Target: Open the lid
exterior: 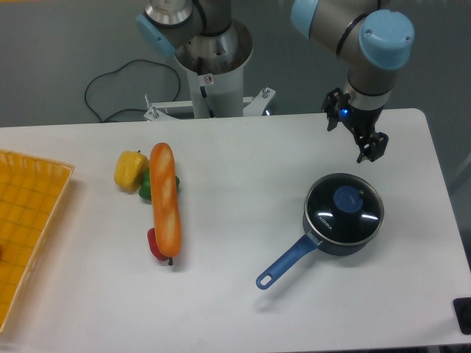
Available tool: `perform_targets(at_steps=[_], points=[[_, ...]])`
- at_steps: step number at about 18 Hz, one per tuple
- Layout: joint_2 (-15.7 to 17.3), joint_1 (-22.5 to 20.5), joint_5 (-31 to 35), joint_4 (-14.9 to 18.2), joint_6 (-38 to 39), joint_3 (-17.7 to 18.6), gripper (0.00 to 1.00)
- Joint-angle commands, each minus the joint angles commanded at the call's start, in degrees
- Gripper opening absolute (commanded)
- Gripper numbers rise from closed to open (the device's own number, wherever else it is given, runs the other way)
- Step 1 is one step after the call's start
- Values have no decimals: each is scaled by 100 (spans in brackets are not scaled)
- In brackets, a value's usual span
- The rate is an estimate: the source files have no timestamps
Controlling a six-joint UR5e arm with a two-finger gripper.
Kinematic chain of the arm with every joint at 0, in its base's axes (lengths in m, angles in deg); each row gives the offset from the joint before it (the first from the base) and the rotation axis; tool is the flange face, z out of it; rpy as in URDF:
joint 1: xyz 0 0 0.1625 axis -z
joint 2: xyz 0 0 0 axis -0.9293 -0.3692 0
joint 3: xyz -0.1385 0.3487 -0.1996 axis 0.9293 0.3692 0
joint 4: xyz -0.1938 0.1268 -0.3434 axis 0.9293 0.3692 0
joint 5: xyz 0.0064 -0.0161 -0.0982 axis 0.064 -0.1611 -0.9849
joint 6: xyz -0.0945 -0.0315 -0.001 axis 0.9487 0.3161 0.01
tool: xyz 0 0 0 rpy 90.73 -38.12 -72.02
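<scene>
Nearest the camera, at the left edge, a yellow mesh basket [22, 220] sits on the white table [243, 309]. To its right a long baguette [165, 200] lies lengthwise, pointing away from the camera, beside a yellow pepper [129, 170] and over a green one [146, 189] and a red one [155, 246]. Further right stands the dark blue saucepan [324, 243], its long handle running toward the lower left. The lid [344, 208] rests flat on the pan, closing it, its blue knob facing up. Above and just behind it hangs the gripper [372, 149], clear of the lid; its fingers are apart.
</scene>
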Motion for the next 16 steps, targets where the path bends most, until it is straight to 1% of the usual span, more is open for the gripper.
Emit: perform_targets(at_steps=[2,6,10,12,14,16], points=[[-9,0,-17,9,9,-9,100],[-18,96,43,-289,-8,35,100],[-61,149,105,-351,26,0,100],[-131,219,88,-456,35,-44,100],[-219,255,53,-649,96,-53,100],[-325,334,-9,-991,79,-53,100]])
